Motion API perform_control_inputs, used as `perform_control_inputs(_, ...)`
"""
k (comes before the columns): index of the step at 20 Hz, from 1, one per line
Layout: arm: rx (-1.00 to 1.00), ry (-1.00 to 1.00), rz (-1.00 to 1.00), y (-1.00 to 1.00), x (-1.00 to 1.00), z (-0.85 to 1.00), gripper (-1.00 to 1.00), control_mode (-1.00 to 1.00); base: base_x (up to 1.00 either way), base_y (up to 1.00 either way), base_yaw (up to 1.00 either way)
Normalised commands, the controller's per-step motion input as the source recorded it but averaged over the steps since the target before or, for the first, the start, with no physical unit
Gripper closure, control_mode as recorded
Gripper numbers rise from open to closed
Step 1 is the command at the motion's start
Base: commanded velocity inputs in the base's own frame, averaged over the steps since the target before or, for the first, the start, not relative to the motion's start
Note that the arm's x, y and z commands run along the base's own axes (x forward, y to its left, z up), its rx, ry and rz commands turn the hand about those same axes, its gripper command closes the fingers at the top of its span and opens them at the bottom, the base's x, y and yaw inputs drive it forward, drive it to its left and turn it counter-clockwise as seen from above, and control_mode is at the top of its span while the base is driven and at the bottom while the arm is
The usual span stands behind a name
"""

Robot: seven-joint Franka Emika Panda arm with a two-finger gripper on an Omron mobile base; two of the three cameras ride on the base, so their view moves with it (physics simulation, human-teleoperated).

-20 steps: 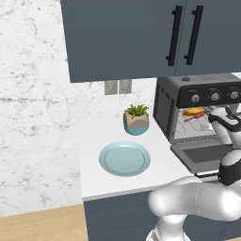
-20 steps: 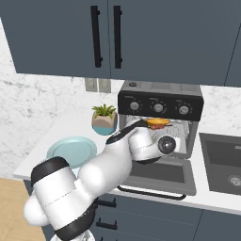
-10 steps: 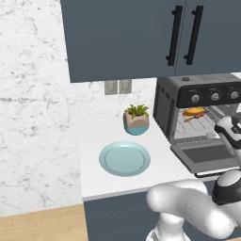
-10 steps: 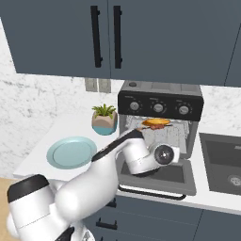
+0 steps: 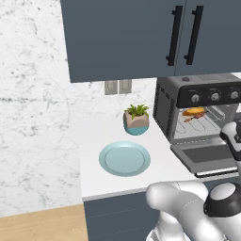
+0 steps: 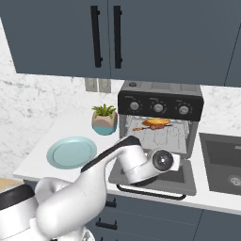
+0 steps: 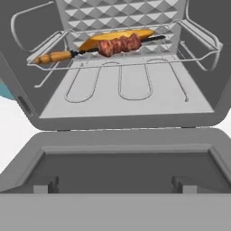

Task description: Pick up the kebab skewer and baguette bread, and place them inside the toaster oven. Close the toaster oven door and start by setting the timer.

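Over the last second the white arm has drawn back and dropped: its hand was up at the mouth of the boxy dark grey toaster oven [image 6: 160, 122] and now sits low over the flat dark grey drop-down door [image 6: 181, 175], which lies open on the white counter [image 5: 96, 175]. Both foods are already in, so I'd judge that loading is done and the door is next.

Left to right: a round pale blue plate [image 5: 124, 158], smooth and glossy, sits bare near the counter's front edge; behind it is a small potted plant with spiky green leaves [image 5: 136, 119]. In the oven, on the thin wire rack [image 7: 135, 57], the kebab skewer of lumpy reddish-brown meat on a thin dark stick [image 7: 118, 45] lies just in front of the stubby golden-orange baguette loaf [image 7: 115, 37], probably touching it. The claw is spread fully open and holds nothing.
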Motion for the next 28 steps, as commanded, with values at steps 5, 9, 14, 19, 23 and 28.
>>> perform_control_inputs(5, 0.01, 0.01, 0.0, -0.17, -0.47, -0.04, -1.0, -1.0, 0.0, 0.0, 0.0)
perform_control_inputs(9, 0.01, 0.0, 0.0, -0.18, -0.57, -0.09, -1.0, -1.0, 0.0, 0.0, 0.0)
perform_control_inputs(14, 0.0, 0.0, 0.01, -0.13, -0.52, -0.11, -1.0, -1.0, 0.0, 0.0, 0.0)
perform_control_inputs(19, 0.0, 0.0, 0.01, -0.05, -0.33, -0.16, -1.0, -1.0, 0.0, 0.0, 0.0)
perform_control_inputs(23, 0.0, 0.0, 0.02, -0.03, -0.25, -0.19, -1.0, -1.0, 0.0, 0.0, 0.0)
perform_control_inputs(28, 0.0, 0.0, 0.02, 0.0, -0.19, -0.21, -1.0, -1.0, 0.0, 0.0, 0.0)
